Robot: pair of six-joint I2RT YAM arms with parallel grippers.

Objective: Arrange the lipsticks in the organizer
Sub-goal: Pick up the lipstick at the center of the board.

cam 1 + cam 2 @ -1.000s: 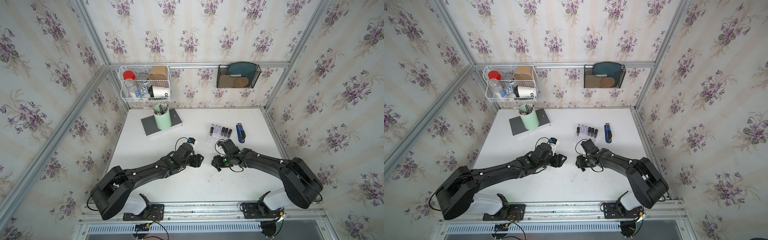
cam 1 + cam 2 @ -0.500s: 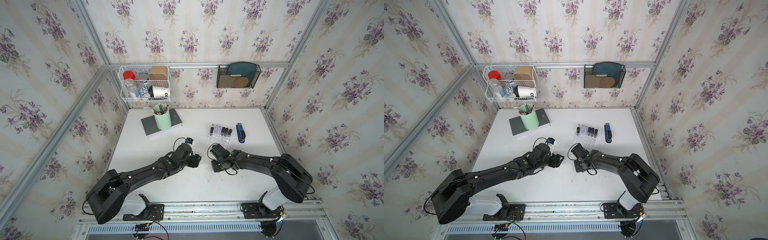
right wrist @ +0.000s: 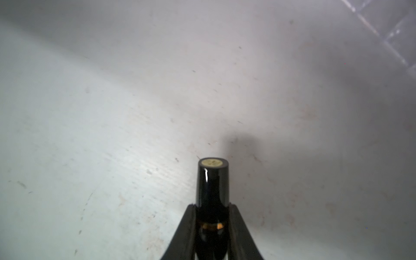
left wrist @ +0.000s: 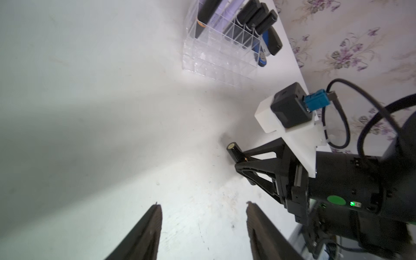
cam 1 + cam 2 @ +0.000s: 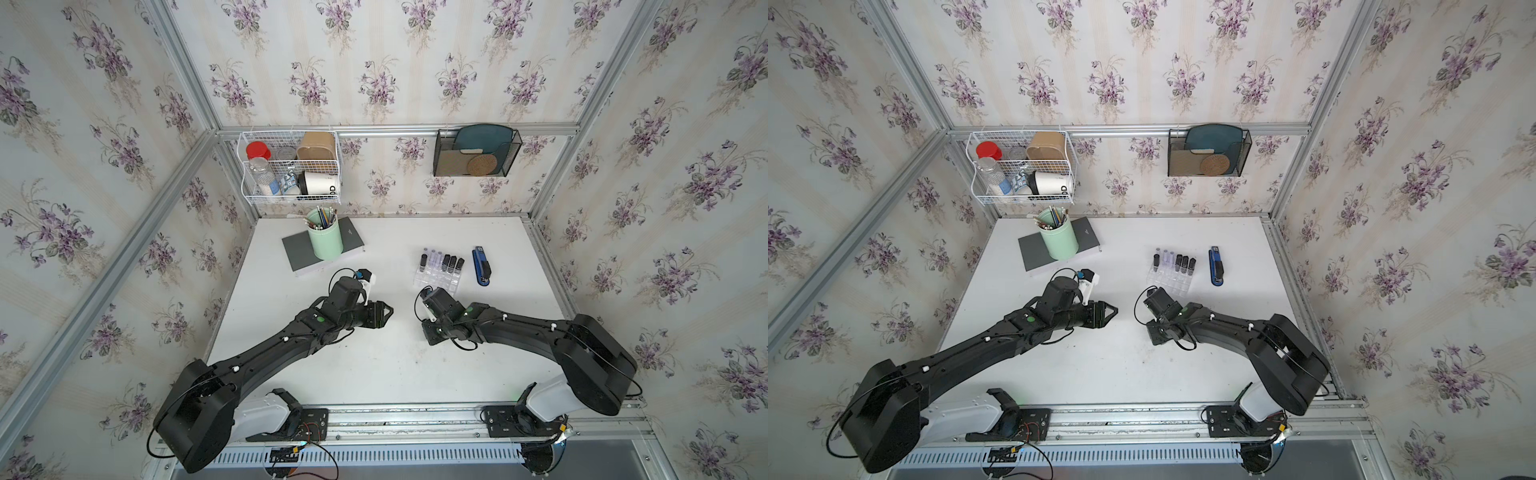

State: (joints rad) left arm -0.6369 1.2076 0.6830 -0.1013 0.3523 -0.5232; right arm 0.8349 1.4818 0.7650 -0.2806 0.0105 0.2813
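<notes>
Top views overlook table (image 5: 395,374); wrist views near.

Lipstick (image 3: 212,186) glossy black — organizer (image 4: 216,60) clear plastic, table (image 3: 112,112) matt and scuffed.

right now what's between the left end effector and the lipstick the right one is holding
Only bare table. The left wrist view shows the open left end effector facing the black lipstick in the right end effector.
</notes>
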